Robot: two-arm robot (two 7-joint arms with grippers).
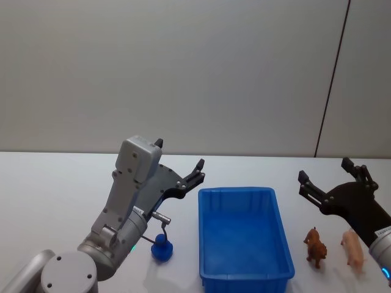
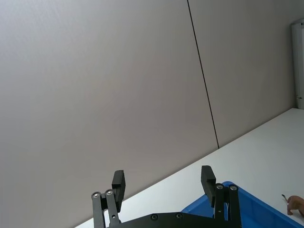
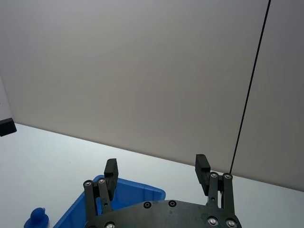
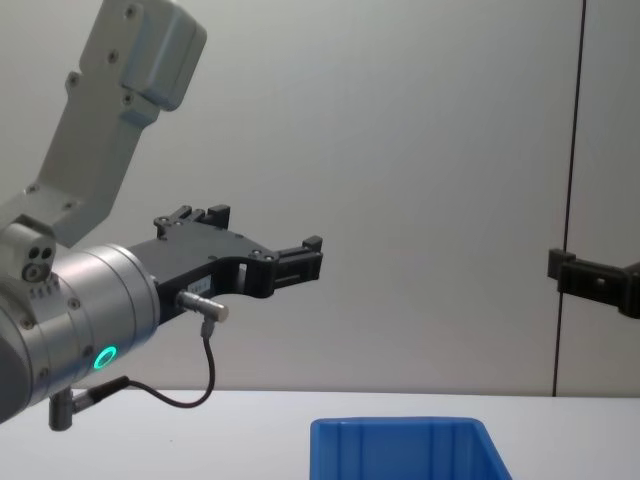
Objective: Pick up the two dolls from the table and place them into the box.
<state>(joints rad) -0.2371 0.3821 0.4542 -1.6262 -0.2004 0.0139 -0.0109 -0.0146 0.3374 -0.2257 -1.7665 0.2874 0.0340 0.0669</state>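
The left gripper (image 1: 180,155) and right gripper (image 1: 325,171) are held spread above the table (image 1: 49,183), the blue doll (image 1: 162,247) is seen at 9 o'clock of the box (image 1: 237,190), and a brown toy (image 1: 316,246) and a pink toy (image 1: 353,246) at 3 o'clock.

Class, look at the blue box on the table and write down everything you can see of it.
The box is a bright blue rectangular bin, seemingly smooth plastic, with a thick rim and sloping walls. It is open-topped, empty and sits upright and flat on the white table, its long side running away from the robot. Only the table touches it. The open left end effector and open right end effector hover above the table on either side, clear of it.
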